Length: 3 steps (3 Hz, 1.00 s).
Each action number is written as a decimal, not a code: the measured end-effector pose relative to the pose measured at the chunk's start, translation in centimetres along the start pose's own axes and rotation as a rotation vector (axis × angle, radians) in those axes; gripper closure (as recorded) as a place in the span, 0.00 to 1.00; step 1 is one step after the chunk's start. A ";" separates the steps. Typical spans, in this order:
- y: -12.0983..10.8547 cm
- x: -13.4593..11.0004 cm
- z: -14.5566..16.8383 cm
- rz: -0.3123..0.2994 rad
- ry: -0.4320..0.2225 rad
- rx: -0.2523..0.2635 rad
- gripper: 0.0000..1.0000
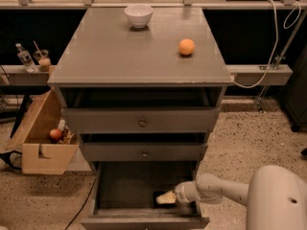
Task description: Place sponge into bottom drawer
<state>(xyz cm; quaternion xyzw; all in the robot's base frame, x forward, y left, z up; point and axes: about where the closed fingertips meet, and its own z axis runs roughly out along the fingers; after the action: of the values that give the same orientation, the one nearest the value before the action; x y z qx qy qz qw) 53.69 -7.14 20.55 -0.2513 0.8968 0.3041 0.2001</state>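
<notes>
One sponge [164, 198] touching hand [173, 197], in bottom drawer [125, 185]

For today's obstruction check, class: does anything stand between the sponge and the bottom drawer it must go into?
Nothing visible does. The bottom drawer is pulled open. The sponge is inside its opening, near the front right, at the tip of the gripper, which reaches in from the right.
</notes>
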 end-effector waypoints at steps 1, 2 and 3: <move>0.3 4.3 6.2 -0.053 0.126 -0.109 0.00; 1.1 4.8 7.1 -0.053 0.149 -0.137 0.00; 1.4 4.5 7.0 -0.053 0.150 -0.137 0.00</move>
<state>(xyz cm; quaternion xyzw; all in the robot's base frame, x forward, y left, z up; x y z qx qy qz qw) 50.78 -3.14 13.74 -0.3101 0.8793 0.3398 0.1229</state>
